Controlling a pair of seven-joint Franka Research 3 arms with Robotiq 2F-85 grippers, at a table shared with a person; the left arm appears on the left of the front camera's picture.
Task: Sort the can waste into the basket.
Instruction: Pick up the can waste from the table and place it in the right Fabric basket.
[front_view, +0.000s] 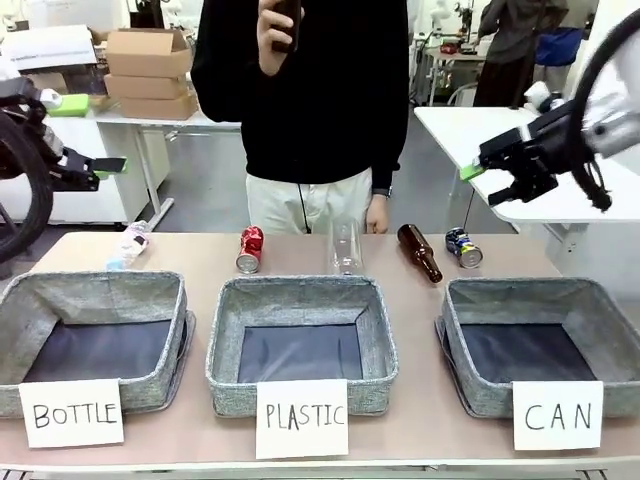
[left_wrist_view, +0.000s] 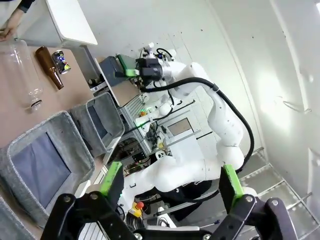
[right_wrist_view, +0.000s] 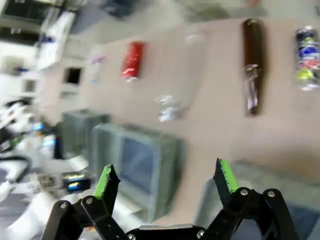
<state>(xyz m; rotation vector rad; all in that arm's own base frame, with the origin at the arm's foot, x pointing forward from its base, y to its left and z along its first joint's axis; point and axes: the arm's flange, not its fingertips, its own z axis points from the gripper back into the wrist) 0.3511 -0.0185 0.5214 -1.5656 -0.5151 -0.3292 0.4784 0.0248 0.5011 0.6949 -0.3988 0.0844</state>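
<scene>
The right gripper (front_view: 490, 182) hangs open and empty. In the front view, the crushed can (front_view: 463, 247) lies below it and the basket (front_view: 600, 300) nearer. Its wrist view puts the red can (right_wrist_view: 132, 60) ahead-left. The left gripper (left_wrist_view: 172, 187) is open too, and its wrist view catches the crushed can far off.

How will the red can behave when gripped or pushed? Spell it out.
The red can lies on its side, so a sideways nudge would probably roll it. It is small, so likely light. Its glossy metal skin may slip in a grip, and a hard squeeze could dent it.
</scene>
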